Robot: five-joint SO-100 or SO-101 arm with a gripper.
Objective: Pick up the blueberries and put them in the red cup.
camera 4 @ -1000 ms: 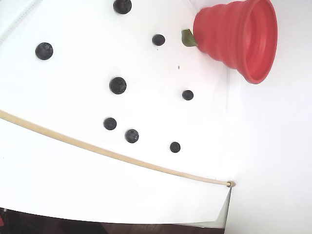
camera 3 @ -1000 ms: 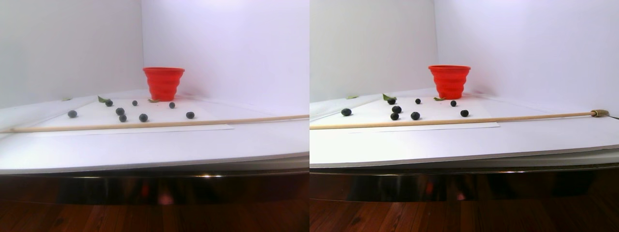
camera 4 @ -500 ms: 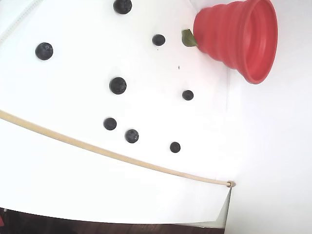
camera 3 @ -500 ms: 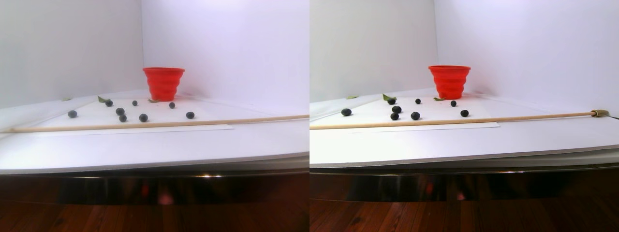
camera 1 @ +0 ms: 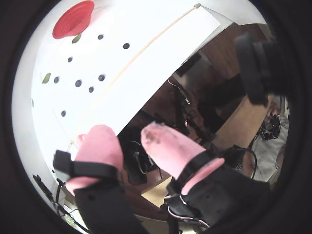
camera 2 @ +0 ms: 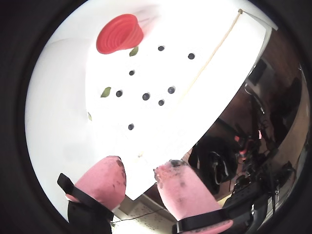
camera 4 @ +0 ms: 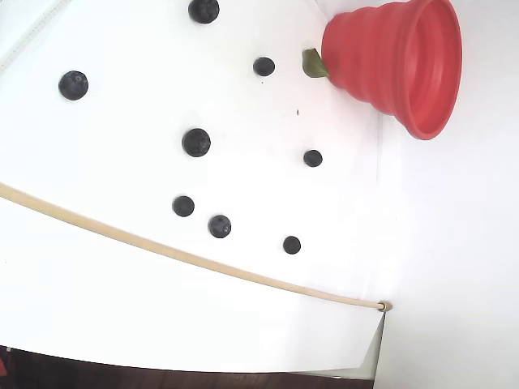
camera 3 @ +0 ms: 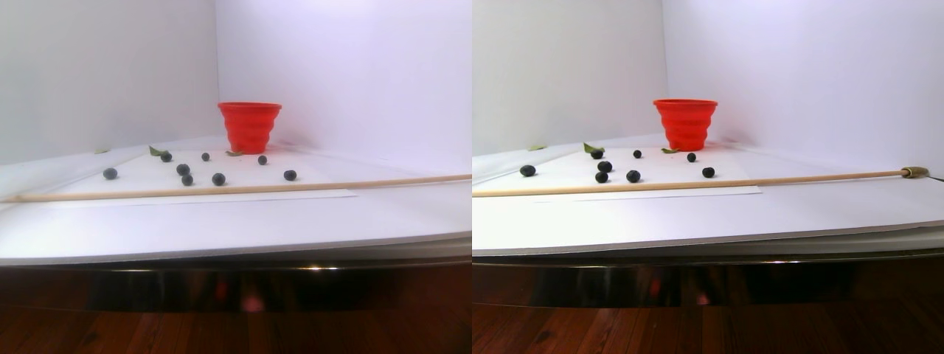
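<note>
Up close in a wrist view, the gripper shows two pink fingers spread apart with nothing between them, hanging off the near edge of the white sheet over dark clutter that is too blurred to name; the blueberries lie scattered well beyond the fingertips, and the red cup sits farthest away at the top left, its base hidden by the fisheye angle. In the other wrist view the gripper again has its fingers parted and empty, their tips over the sheet's near edge; the berries sit ahead of them on open white surface, a wooden stick runs along the sheet to the right of the fingers, and the cup stands beyond the berries with a small green leaf beside it. In the stereo pair view no arm appears; the cup stands upright near the back corner of the white walls, the berries are spread in front of it, and the stick crosses in front of them, cut off at the left half's right edge. In the fixed view the cup touches the leaf, one berry is cut by the top edge, others lie apart with clear room between, and the stick bounds them near the sheet's lower edge.
</note>
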